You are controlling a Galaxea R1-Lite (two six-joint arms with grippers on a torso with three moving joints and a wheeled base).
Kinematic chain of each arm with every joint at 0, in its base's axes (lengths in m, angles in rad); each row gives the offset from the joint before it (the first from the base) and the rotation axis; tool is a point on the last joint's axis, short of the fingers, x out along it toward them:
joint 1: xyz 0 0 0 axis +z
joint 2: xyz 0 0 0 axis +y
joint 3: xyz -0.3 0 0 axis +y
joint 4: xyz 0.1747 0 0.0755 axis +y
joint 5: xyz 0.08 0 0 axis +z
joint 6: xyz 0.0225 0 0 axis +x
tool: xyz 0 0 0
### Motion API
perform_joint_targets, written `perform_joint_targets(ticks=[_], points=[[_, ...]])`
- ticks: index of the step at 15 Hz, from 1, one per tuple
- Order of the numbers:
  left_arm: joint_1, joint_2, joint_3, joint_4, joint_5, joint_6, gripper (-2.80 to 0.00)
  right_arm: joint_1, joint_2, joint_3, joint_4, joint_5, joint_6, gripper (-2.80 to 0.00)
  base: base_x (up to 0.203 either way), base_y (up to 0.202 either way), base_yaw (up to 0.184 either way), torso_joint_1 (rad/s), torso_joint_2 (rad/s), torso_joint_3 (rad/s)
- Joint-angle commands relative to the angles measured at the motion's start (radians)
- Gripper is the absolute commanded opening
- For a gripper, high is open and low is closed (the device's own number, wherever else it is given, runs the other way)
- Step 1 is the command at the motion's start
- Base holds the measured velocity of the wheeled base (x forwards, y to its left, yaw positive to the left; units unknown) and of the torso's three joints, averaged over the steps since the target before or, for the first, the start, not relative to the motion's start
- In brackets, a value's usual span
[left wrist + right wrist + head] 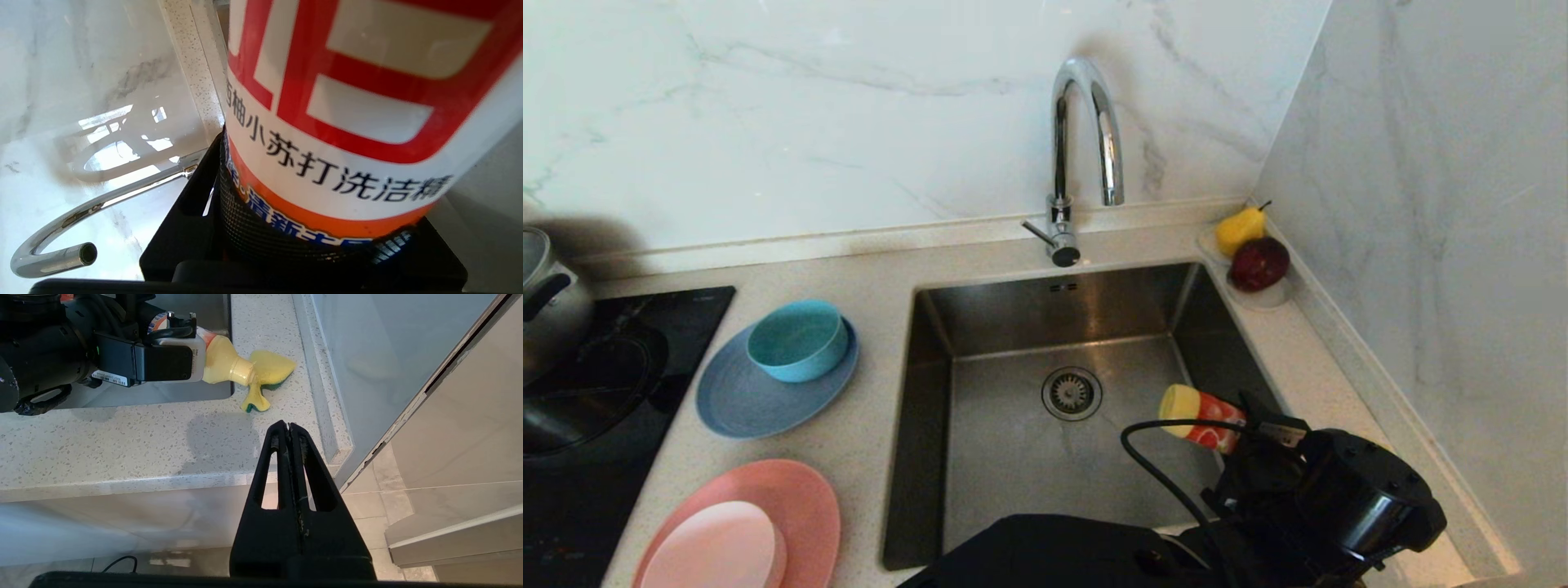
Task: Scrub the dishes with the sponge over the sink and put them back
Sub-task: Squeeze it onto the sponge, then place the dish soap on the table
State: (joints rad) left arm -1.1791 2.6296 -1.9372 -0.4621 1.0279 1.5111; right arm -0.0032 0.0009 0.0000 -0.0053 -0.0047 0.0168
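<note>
The bent yellow sponge [271,369] with its green layer lies on the speckled counter right of the sink [1013,474]; the head view hides it behind my left arm. My left gripper [1245,437] [318,232] [171,363] is shut on a tilted red-and-white dish soap bottle [1205,420] [347,102] [220,363], whose yellow neck points at the sponge. Left of the sink, the teal bowl [796,339] sits on the grey-blue plate [760,400], and the pale pink dish [715,547] on the salmon plate [800,498]. My right gripper [288,428] hangs shut and empty above the counter's front edge.
A chrome gooseneck tap [1086,122] [53,249] stands behind the sink. A small dish with a pear and a red fruit [1254,253] sits in the back right corner by the marble wall. A steel pot [547,302] rests on the black cooktop [605,384] at far left.
</note>
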Motion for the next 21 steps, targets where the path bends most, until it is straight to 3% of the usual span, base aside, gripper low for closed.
perform_joint_targets(ticks=[1, 5, 9, 13, 15, 17, 21], points=[[0.0, -0.002, 0.0, -0.02, 0.006, 0.008, -2.8, 0.0, 0.001, 0.0, -0.001, -0.001, 0.0, -2.8, 0.0, 0.0, 0.0, 0.0, 0.0, 0.0], [0.0, 0.001, 0.0, -0.103, 0.0, 0.009, -2.8, 0.0, 0.001, 0.0, -0.001, 0.0, 0.0, -2.8, 0.0, 0.0, 0.0, 0.0, 0.0, 0.0], [0.0, 0.004, 0.001, -0.09, -0.002, 0.023, -2.8, 0.0, 0.001, 0.0, -0.001, 0.0, 0.0, -2.8, 0.0, 0.0, 0.0, 0.0, 0.0, 0.0], [0.0, -0.002, 0.0, -0.176, 0.006, -0.006, -2.8, 0.0, 0.001, 0.0, -0.001, 0.0, 0.0, -2.8, 0.0, 0.0, 0.0, 0.0, 0.0, 0.0], [0.0, -0.012, 0.001, -0.304, 0.019, -0.064, -2.8, 0.0, 0.001, 0.0, -0.001, 0.0, 0.0, -2.8, 0.0, 0.0, 0.0, 0.0, 0.0, 0.0], [0.0, -0.047, 0.002, -0.355, 0.05, -0.129, -2.8, 0.0, 0.001, 0.0, -0.001, 0.0, 0.0, -2.8, 0.0, 0.0, 0.0, 0.0, 0.0, 0.0], [0.0, -0.119, 0.003, -0.358, 0.044, -0.369, -2.8, 0.0, 0.001, 0.0, -0.001, 0.0, 0.0, -2.8, 0.0, 0.0, 0.0, 0.0, 0.0, 0.0]])
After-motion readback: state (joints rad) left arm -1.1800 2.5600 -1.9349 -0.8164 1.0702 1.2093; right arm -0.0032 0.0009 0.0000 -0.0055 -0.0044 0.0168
